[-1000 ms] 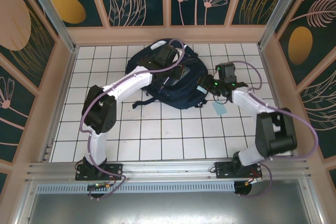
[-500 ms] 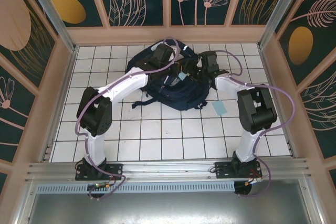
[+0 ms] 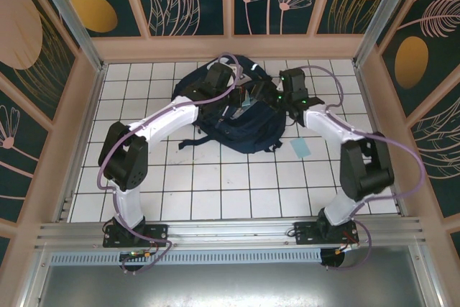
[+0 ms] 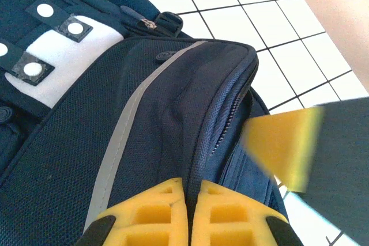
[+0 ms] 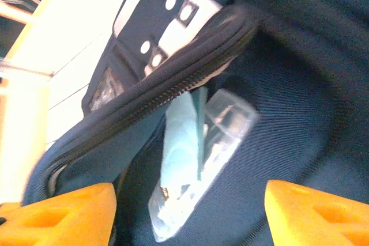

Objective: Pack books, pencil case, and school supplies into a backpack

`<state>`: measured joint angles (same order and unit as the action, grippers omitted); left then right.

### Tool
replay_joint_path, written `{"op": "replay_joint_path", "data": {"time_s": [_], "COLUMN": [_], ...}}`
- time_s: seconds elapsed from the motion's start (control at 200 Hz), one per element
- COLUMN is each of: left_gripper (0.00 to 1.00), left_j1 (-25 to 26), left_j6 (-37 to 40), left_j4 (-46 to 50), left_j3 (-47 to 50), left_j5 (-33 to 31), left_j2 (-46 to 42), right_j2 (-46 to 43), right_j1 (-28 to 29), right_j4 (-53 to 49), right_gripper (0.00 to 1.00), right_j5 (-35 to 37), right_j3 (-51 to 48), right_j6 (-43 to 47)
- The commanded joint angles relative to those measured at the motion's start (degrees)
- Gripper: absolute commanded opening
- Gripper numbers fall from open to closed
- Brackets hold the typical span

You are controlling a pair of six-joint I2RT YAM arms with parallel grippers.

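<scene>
On the white tiled desk (image 3: 215, 185), toward the back wall, a navy backpack (image 3: 230, 124), lying flat with straps trailing toward the near edge. From the left, reaching in over its upper part, the left gripper (image 4: 187, 208): yellow pads pressed together, pinching the zippered rim of the backpack's opening. In the left wrist view, a grey stripe running up the dark mesh panel from just beside the pads. Further up on the left, a white patch with snap tabs. Bare tiles beyond on the right.

At the middle, inside the raised opening, the pencil case (image 5: 199, 159): clear, under a pale blue booklet, lying slanted on the dark lining under the zipper edge, contents too blurred to tell. Just in front of it, the right gripper (image 5: 187, 217), fingers spread wide at either side of the view, nothing between them, apart from the pencil case and the booklet.

Further right, on bare tiles just beside the backpack's right edge, a small light-blue flat piece (image 3: 302, 150).
</scene>
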<state>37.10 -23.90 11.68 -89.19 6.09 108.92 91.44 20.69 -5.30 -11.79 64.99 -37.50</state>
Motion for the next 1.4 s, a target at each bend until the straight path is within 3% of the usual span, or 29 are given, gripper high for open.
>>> {"op": "replay_joint_path", "data": {"time_s": [0.0,0.155,0.4,0.54,0.991,1.126,1.396], "left_gripper": [0.00,0.00,0.00,0.00,0.00,0.00,0.00], "left_j1": [-0.45,-0.52,-0.45,-0.69,-0.97,-0.97,-1.06], "left_j6": [-1.40,-1.37,-0.80,-0.62,-0.19,-0.28,-0.21], "left_j4": [-6.40,-6.68,-6.35,-6.23,-6.57,-7.31,-7.29], "left_j3": [-0.32,-0.04,0.41,0.77,1.51,2.19,3.19], "left_j5": [1.42,1.83,1.43,1.18,1.07,1.01,0.42], "left_j2": [-3.09,-2.58,-3.01,-3.58,-4.52,-4.95,-5.83], "right_j2": [-6.19,-11.81,-14.98,-13.40,-4.16,-0.76,2.85], "right_j1": [-0.46,-2.33,-8.21,-10.31,-8.30,-8.30,-8.14], "right_j4": [-12.65,-20.55,-19.01,-19.61,-22.42,-21.51,-18.96], "right_gripper": [0.73,0.77,0.84,0.88,0.86,0.81,0.59], "right_j5": [12.10,18.76,15.45,16.29,20.58,19.94,19.21], "right_j3": [-3.37,-10.36,-21.35,-21.73,-19.80,-18.74,-18.39], "right_j6": [7.24,7.30,7.64,9.19,12.82,14.59,15.36]}}
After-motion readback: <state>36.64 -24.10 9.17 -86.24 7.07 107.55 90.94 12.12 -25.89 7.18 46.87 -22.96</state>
